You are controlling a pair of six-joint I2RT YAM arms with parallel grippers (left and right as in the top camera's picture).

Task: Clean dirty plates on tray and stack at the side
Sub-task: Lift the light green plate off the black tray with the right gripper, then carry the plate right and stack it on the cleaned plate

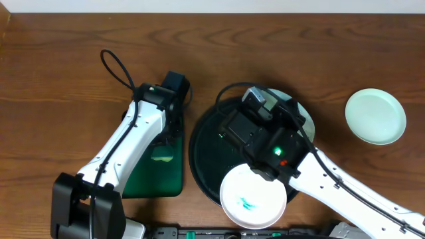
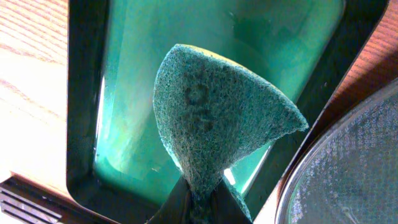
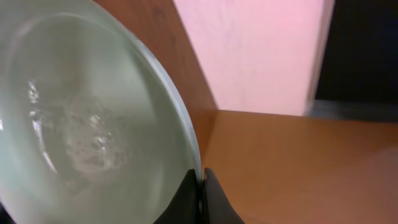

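Note:
My right gripper [image 3: 201, 178] is shut on the rim of a pale mint plate [image 3: 81, 124], which is tilted on edge. In the overhead view this plate [image 1: 300, 110] shows behind the right gripper [image 1: 282, 109], over the back of the black tray [image 1: 204, 153]. A second plate [image 1: 252, 198] with teal scribbles lies on the tray's front rim. A third plate [image 1: 375, 116], unmarked, lies on the table at the right. My left gripper [image 2: 202, 200] is shut on a teal-green sponge [image 2: 217, 118] over the dark green rectangular tray [image 2: 81, 93].
The green rectangular tray [image 1: 154, 179] sits just left of the black tray, whose rim shows in the left wrist view [image 2: 348, 174]. Both arms reach over the wooden table. A dark rail runs along the front edge [image 1: 219, 232].

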